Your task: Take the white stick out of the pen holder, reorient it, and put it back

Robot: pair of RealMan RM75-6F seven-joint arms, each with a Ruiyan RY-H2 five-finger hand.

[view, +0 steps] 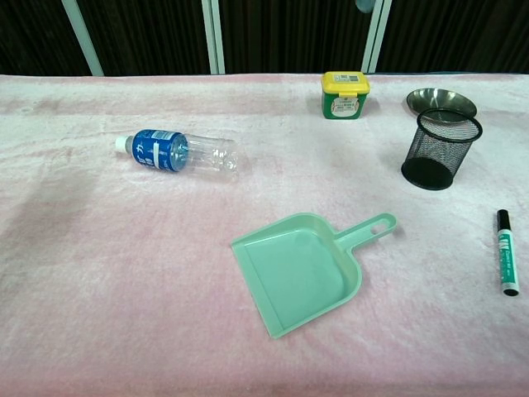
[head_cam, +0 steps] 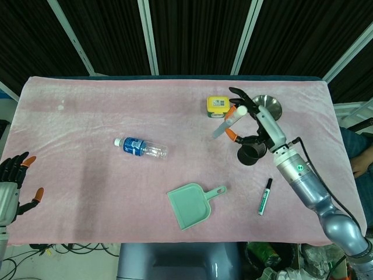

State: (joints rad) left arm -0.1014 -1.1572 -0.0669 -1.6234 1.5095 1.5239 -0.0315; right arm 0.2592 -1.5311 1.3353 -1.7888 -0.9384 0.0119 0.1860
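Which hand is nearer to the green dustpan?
Right. The right hand is up beyond the dustpan, holding the stick; the left hand sits at the table's far left edge.

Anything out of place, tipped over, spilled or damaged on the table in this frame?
Only the water bottle lies on its side, cap on, no spill visible. The pen holder stands upright and looks empty; the white stick is held above it by the right hand, as the task expects.
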